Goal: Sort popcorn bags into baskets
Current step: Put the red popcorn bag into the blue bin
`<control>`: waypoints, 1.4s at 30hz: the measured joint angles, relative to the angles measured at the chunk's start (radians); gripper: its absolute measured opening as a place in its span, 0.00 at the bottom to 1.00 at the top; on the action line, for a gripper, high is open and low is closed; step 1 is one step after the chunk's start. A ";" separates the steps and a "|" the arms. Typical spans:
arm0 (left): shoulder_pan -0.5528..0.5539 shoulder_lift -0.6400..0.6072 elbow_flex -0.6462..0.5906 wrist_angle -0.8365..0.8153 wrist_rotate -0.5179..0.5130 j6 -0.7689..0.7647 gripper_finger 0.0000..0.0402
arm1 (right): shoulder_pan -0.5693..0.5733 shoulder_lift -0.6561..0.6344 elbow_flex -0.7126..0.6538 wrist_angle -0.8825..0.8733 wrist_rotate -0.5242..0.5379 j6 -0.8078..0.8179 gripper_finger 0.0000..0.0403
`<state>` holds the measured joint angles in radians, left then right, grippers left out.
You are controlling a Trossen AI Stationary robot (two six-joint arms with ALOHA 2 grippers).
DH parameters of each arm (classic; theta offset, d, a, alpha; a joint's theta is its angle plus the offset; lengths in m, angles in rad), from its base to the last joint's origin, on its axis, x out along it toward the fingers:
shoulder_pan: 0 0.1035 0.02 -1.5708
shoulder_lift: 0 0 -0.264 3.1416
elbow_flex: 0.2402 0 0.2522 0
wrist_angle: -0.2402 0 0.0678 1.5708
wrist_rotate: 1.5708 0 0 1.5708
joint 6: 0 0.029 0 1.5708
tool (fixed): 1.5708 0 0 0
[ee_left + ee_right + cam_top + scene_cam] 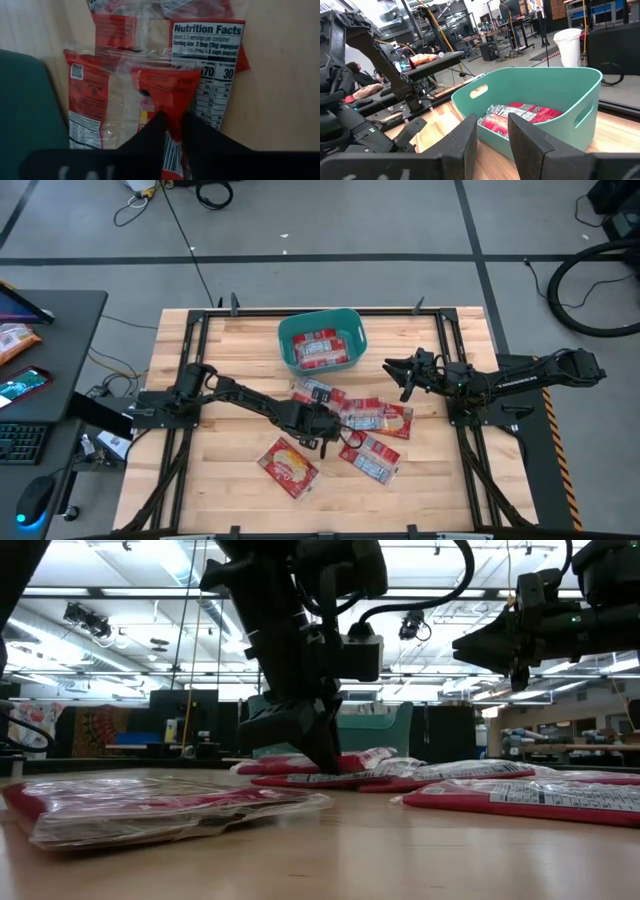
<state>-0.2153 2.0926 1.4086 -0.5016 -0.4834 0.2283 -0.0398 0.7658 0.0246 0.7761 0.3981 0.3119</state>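
At frame center, my left gripper [322, 423] is pinching a popcorn bag [167, 92] (others lie around it); my right gripper [397, 370], fingers slightly spread, is hovering right of the basket [321, 321].

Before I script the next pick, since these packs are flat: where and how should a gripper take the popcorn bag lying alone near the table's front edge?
Probably by an edge or corner, from straight above. That popcorn bag lies flat and skewed on the table, apart from the pile, so its borders are free. The low view shows it slightly puffed, with loose clear wrap to pinch. The left gripper is nearest, though it looks closed on a pile bag.
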 joint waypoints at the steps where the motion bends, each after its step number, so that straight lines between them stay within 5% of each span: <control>1: -0.001 0.000 0.000 0.000 0.000 0.000 0.12 | 0.000 0.000 0.000 0.000 0.000 0.000 0.29; 6: -0.013 -0.006 0.000 -0.008 -0.002 0.001 0.02 | 0.000 0.000 0.000 0.000 0.000 0.000 0.29; 25: 0.025 -0.252 -0.002 -0.053 -0.037 -0.068 0.00 | 0.000 0.000 0.000 -0.001 0.000 0.000 0.29; 42: 0.052 -0.333 -0.002 -0.044 -0.041 -0.061 0.00 | 0.000 0.000 0.000 -0.001 0.000 0.000 0.29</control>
<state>-0.1636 1.7595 1.4071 -0.5455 -0.5248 0.1675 -0.0398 0.7654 0.0242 0.7752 0.3981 0.3119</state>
